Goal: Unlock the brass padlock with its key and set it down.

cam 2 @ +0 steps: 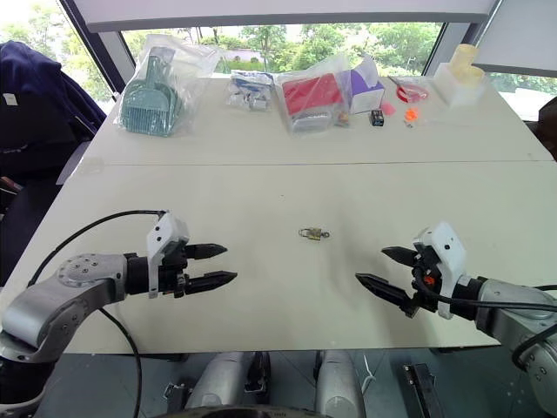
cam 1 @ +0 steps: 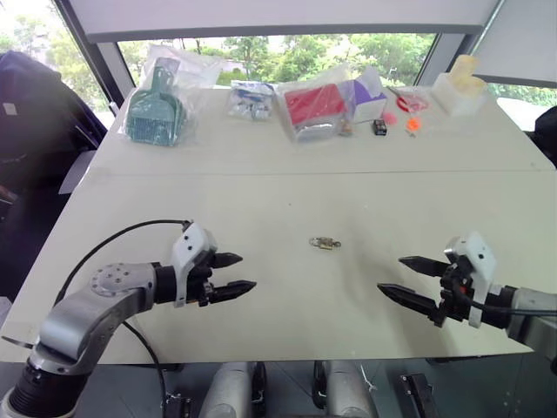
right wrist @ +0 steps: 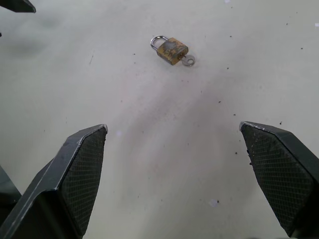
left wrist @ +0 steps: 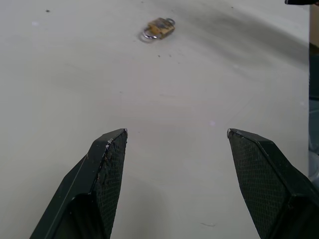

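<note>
While the brass padlock (right wrist: 172, 50) lies on the table (cam 1: 278, 200), key (right wrist: 188, 61) at its base, both grippers hover apart from it. Left gripper (cam 1: 233, 273) and right gripper (cam 1: 402, 277) hold their fingers spread.

No readable text, labels, brand names, numbers or signs appear anywhere. The bagged items at the far edge of the tabletop (cam 1: 287, 187) are too small and blurred for any print to be read, and the brass padlock (right wrist: 172, 50) shows no legible marking.

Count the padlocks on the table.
1: the brass padlock lies mid-table between the left gripper and right gripper. Bagged clutter at the far edge could hide others.
</note>
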Controlling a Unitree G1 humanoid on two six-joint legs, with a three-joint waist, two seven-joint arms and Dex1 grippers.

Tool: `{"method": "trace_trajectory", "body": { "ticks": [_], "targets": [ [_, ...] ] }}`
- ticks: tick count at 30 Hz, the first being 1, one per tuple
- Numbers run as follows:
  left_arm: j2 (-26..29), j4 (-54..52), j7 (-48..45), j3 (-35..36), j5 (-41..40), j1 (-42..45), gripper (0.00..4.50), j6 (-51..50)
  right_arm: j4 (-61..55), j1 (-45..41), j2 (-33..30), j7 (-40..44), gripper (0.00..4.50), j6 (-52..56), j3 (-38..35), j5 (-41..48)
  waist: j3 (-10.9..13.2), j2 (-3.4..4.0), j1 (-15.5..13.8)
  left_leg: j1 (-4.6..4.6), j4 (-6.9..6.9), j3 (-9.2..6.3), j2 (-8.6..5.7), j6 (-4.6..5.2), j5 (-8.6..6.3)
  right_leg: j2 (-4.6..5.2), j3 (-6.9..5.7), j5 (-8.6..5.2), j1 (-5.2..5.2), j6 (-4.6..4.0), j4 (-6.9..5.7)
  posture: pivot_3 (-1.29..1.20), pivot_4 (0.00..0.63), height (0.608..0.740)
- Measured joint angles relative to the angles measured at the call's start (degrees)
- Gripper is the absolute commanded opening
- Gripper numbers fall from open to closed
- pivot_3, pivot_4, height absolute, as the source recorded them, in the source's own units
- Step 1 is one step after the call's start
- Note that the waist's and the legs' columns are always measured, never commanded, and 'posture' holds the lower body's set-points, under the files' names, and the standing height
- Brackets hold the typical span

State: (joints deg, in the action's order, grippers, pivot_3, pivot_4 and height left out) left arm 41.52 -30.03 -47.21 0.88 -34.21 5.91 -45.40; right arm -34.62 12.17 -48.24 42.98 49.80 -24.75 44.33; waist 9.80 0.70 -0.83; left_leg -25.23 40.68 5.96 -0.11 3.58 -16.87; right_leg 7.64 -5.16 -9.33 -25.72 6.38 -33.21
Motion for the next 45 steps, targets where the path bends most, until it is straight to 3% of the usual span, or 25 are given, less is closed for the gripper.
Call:
{"method": "trace_trajectory", "body": {
  "ticks": [28, 34, 38, 42, 45],
  "targets": [
    [0.6, 5.1, 1.3, -0.2, 2.6, 4.0, 3.32, 2.5, 0.1, -3.3, 0.0, -1.6, 4.41, 0.0, 5.3, -0.3, 0.0, 0.0, 0.0, -0.01, 0.0, 0.01, 0.0, -0.03, -0.02, 0.0, 0.0, 0.0, 0.0, 0.0, 0.01, 0.0, 0.15, 0.735],
    [4.1, 12.1, -5.0, -6.2, 8.7, 12.4, 3.32, 8.6, 0.1, -5.7, 0.0, -1.9, 4.41, -0.2, 9.4, -1.5, 0.0, 0.0, 0.0, -0.03, 0.0, 0.05, -0.02, -0.01, 0.02, -0.01, -0.01, 0.0, -0.04, 0.0, 0.0, 0.0, 0.15, 0.735],
    [4.6, 19.8, -12.2, -9.8, 11.2, 23.0, 3.32, 12.3, 0.0, -7.5, 0.0, -3.1, 4.41, 0.1, 7.9, -0.5, 0.0, -0.02, -0.5, -0.05, 0.05, 0.04, -0.03, 0.1, 0.09, 0.0, -0.01, 0.0, -0.01, 0.0, 0.02, 0.0, 0.15, 0.735],
    [0.5, 28.4, -20.4, -16.5, 15.1, 36.8, 3.32, 16.4, -0.2, -6.0, 0.1, -4.2, 4.41, 0.9, 3.1, 1.2, 0.0, -0.03, -1.6, -0.08, 0.19, 0.05, -0.06, 0.09, 0.11, 0.0, -0.02, 0.01, 0.08, 0.01, 0.04, 0.0, 0.15, 0.735],
    [-7.8, 39.7, -24.4, -22.8, 20.1, 45.5, 3.32, 21.4, -1.2, -4.0, 1.7, -6.0, 4.41, 1.0, 1.1, 1.6, 0.0, -0.07, -1.9, -0.08, 0.34, 0.01, -0.08, 0.26, 0.03, 0.0, -0.03, 0.01, 0.21, 0.01, 0.08, 0.0, 0.15, 0.735]
  ]
}}
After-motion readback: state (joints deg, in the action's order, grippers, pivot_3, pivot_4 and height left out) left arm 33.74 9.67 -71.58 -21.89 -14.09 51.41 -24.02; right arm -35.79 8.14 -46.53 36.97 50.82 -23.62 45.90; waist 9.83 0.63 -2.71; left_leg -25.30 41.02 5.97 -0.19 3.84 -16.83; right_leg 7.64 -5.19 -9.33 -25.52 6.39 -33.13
